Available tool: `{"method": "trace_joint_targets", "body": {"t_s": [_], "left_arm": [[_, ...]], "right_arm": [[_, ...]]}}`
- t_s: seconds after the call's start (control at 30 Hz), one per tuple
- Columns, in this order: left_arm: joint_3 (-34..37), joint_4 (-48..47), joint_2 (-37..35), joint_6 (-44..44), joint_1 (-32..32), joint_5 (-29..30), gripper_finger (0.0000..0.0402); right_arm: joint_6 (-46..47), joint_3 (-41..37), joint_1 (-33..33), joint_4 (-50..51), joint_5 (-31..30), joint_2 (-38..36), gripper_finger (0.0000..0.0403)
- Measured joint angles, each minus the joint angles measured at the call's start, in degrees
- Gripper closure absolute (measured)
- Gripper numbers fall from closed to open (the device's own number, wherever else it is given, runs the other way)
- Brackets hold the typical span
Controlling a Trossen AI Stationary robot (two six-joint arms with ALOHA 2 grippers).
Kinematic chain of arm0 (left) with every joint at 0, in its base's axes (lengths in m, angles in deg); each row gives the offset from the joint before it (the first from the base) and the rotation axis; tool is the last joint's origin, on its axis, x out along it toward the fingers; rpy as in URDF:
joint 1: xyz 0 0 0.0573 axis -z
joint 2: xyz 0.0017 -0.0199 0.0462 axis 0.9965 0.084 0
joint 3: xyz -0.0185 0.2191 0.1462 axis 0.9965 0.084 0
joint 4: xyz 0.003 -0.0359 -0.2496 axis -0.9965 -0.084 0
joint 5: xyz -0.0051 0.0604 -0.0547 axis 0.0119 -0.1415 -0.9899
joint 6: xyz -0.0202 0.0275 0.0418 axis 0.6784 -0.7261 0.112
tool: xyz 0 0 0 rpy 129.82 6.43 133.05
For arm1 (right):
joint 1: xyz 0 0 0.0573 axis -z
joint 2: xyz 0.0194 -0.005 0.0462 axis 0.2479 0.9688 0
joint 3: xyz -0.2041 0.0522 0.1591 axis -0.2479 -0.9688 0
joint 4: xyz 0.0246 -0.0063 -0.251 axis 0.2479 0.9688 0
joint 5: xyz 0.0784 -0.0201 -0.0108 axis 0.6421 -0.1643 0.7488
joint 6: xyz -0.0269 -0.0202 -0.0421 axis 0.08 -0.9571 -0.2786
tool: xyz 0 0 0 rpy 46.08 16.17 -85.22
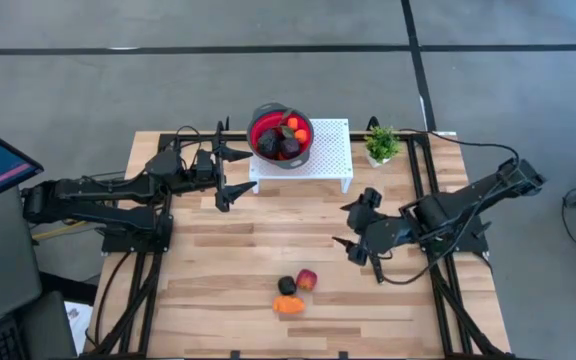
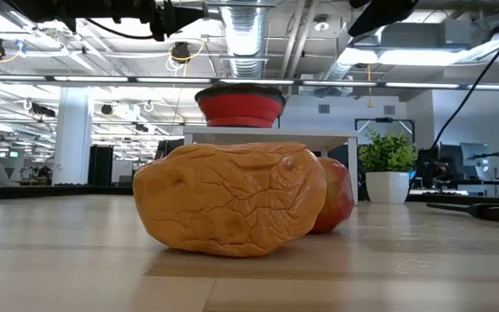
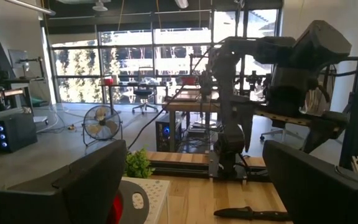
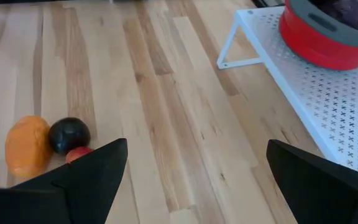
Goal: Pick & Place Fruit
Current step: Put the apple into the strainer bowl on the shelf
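Fruit on tabletop: orange piece [image 1: 288, 305], dark plum [image 1: 286, 286], red ball [image 1: 307, 280], clustered near front edge.
Fruit in bowl: more pieces in red bowl [image 1: 281, 135] on white rack [image 1: 333, 160]; partly hidden by rim.
Low view: orange piece fills foreground, plum hidden behind.
Left end effector [image 1: 224, 172]: open, empty, raised beside bowl.
Right end effector [image 1: 350, 222]: open, empty, above bare boards.
Open room: wide bare tabletop between rack and cluster.

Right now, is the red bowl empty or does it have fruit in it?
It has fruit in it. From above, the red bowl on the white rack holds dark plums and two orange pieces.
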Motion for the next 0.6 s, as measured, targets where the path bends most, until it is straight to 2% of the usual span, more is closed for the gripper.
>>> {"method": "trace_joint_targets", "body": {"t_s": [0.47, 0.6], "left_arm": [[0.0, 0.0, 0.0, 0.0, 0.0, 0.0, 0.0027], [0.0, 0.0, 0.0, 0.0, 0.0, 0.0, 0.0027]], "right_arm": [[0.0, 0.1, 3.0, -3.9, 0.0, 3.4, 0.0022], [0.0, 0.0, 3.8, -5.9, 7.0, 5.5, 0.0022]]}}
